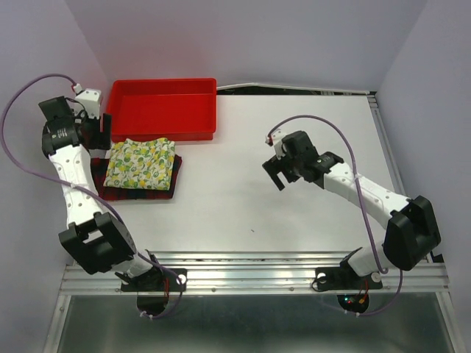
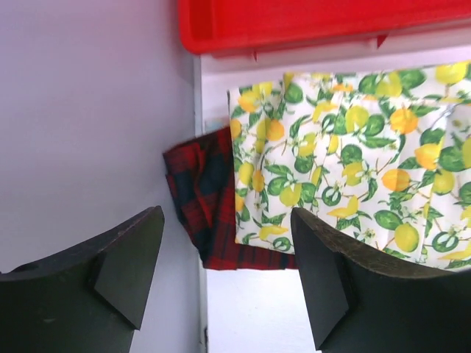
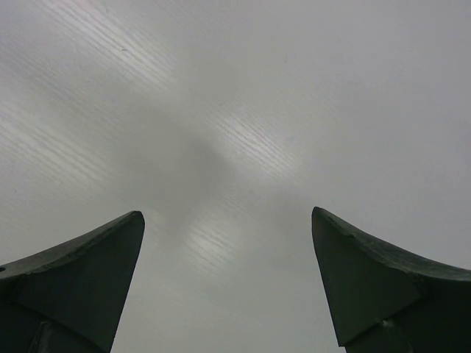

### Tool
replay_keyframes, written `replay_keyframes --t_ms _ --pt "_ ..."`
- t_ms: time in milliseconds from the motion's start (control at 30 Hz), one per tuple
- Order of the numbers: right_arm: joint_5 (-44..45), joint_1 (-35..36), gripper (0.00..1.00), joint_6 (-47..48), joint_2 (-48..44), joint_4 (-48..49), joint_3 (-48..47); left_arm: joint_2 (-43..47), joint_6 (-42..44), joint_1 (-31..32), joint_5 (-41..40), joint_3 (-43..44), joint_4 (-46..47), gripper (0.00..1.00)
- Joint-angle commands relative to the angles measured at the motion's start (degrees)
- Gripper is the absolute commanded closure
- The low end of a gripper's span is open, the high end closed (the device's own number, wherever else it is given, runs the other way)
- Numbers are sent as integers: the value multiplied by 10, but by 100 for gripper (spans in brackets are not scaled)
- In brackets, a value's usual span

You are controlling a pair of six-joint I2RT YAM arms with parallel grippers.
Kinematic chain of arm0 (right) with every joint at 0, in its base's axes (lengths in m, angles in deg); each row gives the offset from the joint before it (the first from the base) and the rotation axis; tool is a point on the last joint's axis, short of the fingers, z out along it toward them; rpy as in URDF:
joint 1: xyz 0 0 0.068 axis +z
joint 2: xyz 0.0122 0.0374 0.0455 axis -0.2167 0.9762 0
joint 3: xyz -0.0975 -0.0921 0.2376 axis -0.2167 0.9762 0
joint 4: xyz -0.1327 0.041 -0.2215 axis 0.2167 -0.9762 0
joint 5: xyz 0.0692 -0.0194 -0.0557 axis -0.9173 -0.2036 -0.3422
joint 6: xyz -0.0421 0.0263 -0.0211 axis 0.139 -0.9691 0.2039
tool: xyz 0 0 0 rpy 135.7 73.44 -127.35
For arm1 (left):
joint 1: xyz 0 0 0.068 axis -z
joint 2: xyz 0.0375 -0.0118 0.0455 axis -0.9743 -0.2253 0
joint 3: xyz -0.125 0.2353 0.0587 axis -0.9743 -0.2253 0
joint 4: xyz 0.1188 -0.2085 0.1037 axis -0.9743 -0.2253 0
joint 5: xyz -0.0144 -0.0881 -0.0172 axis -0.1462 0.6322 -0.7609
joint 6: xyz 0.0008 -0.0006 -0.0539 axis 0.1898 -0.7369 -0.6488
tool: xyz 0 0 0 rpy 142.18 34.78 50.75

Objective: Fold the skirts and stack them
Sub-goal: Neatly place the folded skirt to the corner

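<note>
The lemon-print skirt (image 1: 140,163) lies folded on top of the red-and-black plaid skirt (image 1: 138,193) at the table's left side. The plaid shows only along the stack's near, left and right edges. In the left wrist view the lemon skirt (image 2: 353,154) covers most of the plaid one (image 2: 210,198). My left gripper (image 1: 101,131) hovers at the stack's far left corner, open, with nothing between its fingers (image 2: 227,220). My right gripper (image 1: 280,175) hangs open over bare table at mid-right, empty (image 3: 228,217).
A red plastic tray (image 1: 163,108) stands just behind the skirts, its near wall (image 2: 316,22) close to the lemon skirt's far edge. The left wall of the enclosure (image 2: 88,132) runs right beside the stack.
</note>
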Motion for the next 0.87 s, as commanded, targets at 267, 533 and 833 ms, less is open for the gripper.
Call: replay_keyframes --t_ms 267,533,833 --pt "-178 -213 0 -73 -21 -91 -33 41 -35 304 -51 18 44 1" --pt "-220 -280 0 -79 -62 -99 13 -22 -150 494 -52 -23 141 2" --pt "-255 -285 0 -78 -72 -94 38 -24 -176 535 -62 -117 200 2"
